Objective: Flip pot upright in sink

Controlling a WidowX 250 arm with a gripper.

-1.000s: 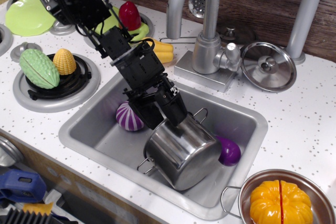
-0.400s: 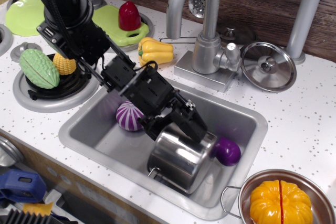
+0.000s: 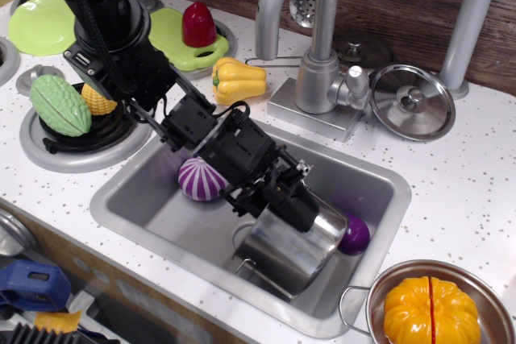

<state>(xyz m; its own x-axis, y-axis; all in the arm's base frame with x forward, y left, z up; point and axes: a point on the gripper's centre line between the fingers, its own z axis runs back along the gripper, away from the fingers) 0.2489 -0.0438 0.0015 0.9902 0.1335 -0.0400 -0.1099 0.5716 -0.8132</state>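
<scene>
The gripper (image 3: 300, 205) is down inside the sink (image 3: 157, 215), clenched on the upper rim of the pot (image 3: 289, 249); one black finger lies over the outside of the wall, the other is hidden behind the rim. The pot stands in the right half of the basin, close to the front wall, tilted with its mouth turned down and to the left. One thin wire handle shows at its lower left side. The black arm (image 3: 121, 46) runs from the gripper up and left, across the sink's back-left corner to the far left edge of the tabletop (image 3: 476, 191).

Just right of the pot, touching or nearly touching it, a purple ball-like toy (image 3: 355, 234) rests on the basin floor. Left of the gripper a purple and white striped onion (image 3: 200, 179) lies on the floor of the sink.

Behind the sink rises the curved silver faucet (image 3: 306, 38), with a yellow pepper (image 3: 239, 80) to its left and a flat steel lid (image 3: 413, 102) to its right. At the front right corner a steel bowl (image 3: 363, 300) holds an orange pumpkin (image 3: 431, 311). On the left side a green ribbed vegetable (image 3: 60, 105) and a yellow corn cob (image 3: 95, 100) lie on a round burner (image 3: 72, 155).
</scene>
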